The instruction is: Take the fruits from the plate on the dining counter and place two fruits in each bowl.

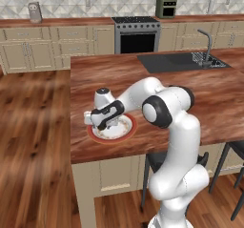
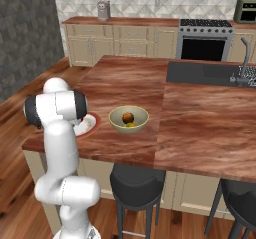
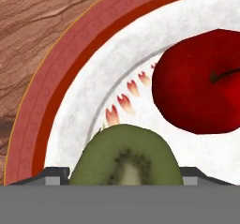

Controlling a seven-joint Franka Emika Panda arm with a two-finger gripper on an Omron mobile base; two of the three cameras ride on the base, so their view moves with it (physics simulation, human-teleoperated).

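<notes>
A: The arm is folded low over the dining counter [image 1: 200, 93], with the gripper [image 1: 107, 125] right down on the plate [image 1: 127, 131] near the counter's front edge.

B: From the hand view we're almost touching it. The plate's red-orange rim sweeps from seven o'clock up to one o'clock, white centre inside it.

A: And the fruit?

B: A kiwi half [image 3: 126, 155], green flesh and pale core, sits at six o'clock, squarely between the two dark finger tips [image 3: 56, 176]. A red cherry-like fruit [image 3: 199, 82] lies at two o'clock from it, on the white of the plate, close by but apart from the kiwi.

A: Is the kiwi gripped?

B: The tips stand either side of it, close to its flanks. I cannot tell whether they press on it, and the fruit rests on the plate.

A: In the right base view, the olive bowl [image 2: 142, 125] is at three o'clock from the plate, near it on the wood. Two fruits lie in it: an orange-brown round one [image 2: 128, 117] and a yellow-green one [image 2: 131, 126] beside it.

B: The arm's shoulder covers most of the plate in that view, with only its right part, white centre and rim, peeking out.
</notes>
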